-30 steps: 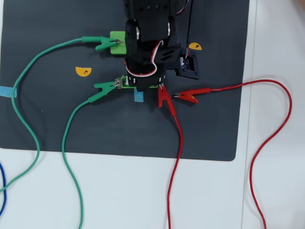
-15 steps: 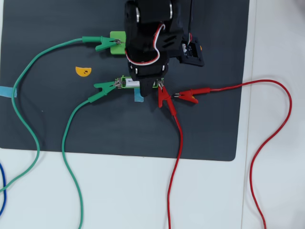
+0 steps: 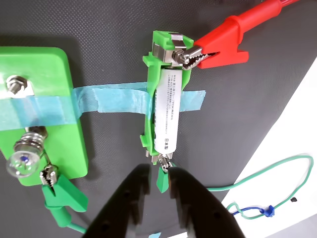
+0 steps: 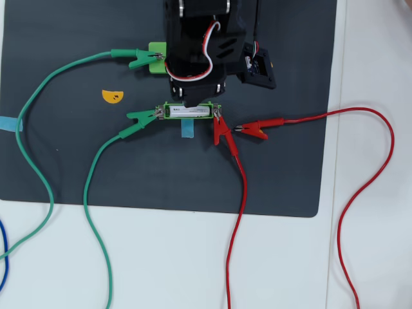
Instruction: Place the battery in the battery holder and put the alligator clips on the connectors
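From my overhead feed, going left to right: a green wire (image 4: 38,138) loops across the dark mat (image 4: 64,167) at nine o'clock and ends in a green alligator clip (image 4: 136,58) biting the bulb block (image 4: 156,56), which is half hidden under the arm at eleven o'clock. A second green alligator clip (image 4: 140,121) grips the left connector of the battery holder (image 4: 190,111) near the mat's centre. The battery (image 4: 190,112) lies seated lengthwise inside that holder, over a strip of blue tape (image 4: 187,131). At the holder's right end a red alligator clip (image 4: 222,133) is clamped on the connector, its red wire (image 4: 239,212) running down to six o'clock. Just beside it, at three o'clock, a second red alligator clip (image 4: 256,129) lies loose on the mat, its lead curving out over the white worktop (image 4: 373,257).

On my wrist feed the bulb block (image 3: 47,74) sits at nine o'clock with its bulb (image 3: 23,162) and a green clip (image 3: 59,193) on the nearby terminal. The battery (image 3: 167,116) stands vertically in the frame, print visible. The red clip (image 3: 218,47) holds the top connector (image 3: 171,52) at one o'clock. The end effector (image 3: 156,181) enters from six o'clock with its fingers slightly apart, holding nothing, straddling the green clip (image 3: 162,179) on the bottom connector.
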{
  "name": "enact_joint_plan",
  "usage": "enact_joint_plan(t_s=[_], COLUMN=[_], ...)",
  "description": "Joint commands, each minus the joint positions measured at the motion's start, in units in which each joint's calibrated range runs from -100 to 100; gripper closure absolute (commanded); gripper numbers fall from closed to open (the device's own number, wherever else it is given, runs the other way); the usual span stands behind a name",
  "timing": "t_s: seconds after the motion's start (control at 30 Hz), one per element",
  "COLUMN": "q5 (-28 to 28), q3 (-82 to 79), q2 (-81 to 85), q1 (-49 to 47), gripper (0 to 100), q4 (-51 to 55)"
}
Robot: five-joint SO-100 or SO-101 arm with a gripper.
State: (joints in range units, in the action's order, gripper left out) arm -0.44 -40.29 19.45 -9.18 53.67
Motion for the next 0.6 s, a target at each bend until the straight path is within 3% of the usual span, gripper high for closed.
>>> enact_joint_plan(t_s=[0.0,0.57], q5=[0.2,0.9], q3=[0.3,0.5], q2=[-0.5,-6.6], q1=[0.8,0.9], gripper=[99,99], q4=[-2.2,-7.6])
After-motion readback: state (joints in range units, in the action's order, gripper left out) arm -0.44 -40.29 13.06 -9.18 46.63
